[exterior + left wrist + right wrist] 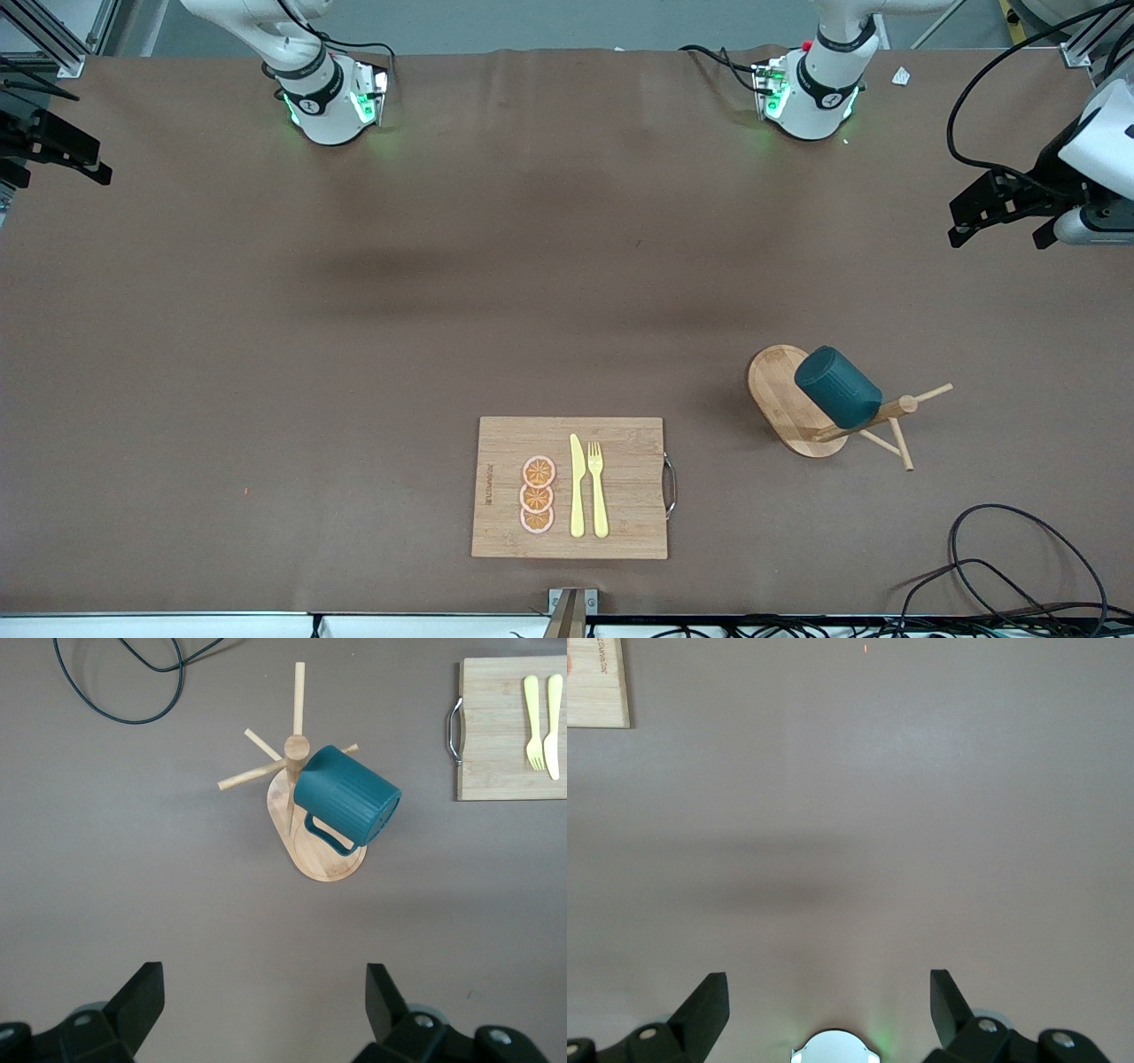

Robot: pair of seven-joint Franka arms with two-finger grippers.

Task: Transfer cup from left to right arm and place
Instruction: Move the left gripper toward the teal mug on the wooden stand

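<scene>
The cup [837, 386], a dark teal ribbed mug, hangs tilted on a wooden mug tree [886, 416], its body set over one of the pegs and its mouth turned down toward the stand's oval base [772, 383]; that hang explains why it sits off the table instead of standing on it. The stand is toward the left arm's end of the table, which suits the arm that has to lift the cup first. The left gripper [261, 997] hangs high in the air over bare table near that end, fingers spread wide and holding nothing; its wrist view looks straight down on the mug tree, with the cup well ahead of the fingertips and untouched. The right gripper [828, 997] hangs at the right arm's end of the table, also spread wide and empty, with only bare brown table cover [859, 815] below it; it appears to be waiting. A bamboo cutting board [620, 443] carries three orange slices [538, 494], a yellow knife [577, 486] and a yellow fork [598, 487], and lies well away from both grippers. Judging by this layout, no step of the handover has started.
</scene>
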